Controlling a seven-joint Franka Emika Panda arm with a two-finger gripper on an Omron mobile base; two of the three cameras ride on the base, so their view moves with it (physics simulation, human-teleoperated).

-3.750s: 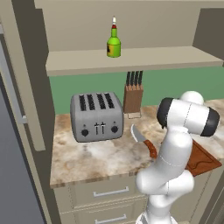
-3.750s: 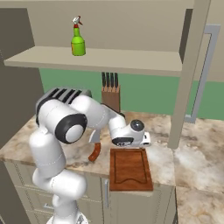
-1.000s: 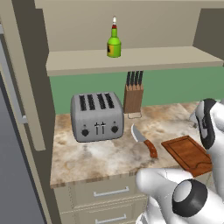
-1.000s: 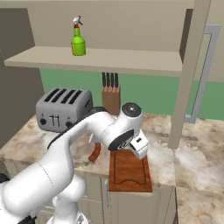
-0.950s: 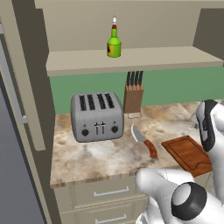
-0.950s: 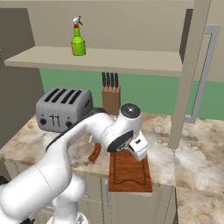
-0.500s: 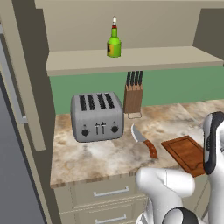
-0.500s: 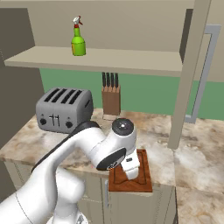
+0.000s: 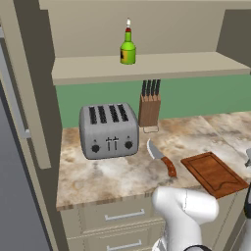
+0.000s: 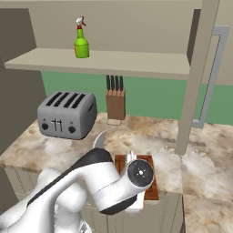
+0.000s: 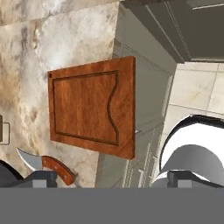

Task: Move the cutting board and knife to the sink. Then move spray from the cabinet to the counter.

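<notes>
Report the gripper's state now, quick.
Gripper: jaws open, holding nothing, poised above the cutting board at the counter edge.

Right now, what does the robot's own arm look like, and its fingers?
The arm is glossy white, built of rounded, bulbous segments with a black band over one joint and a round grey-and-black cap at another. The fingers are small, blocky and dark grey. No cables or markings show.
</notes>
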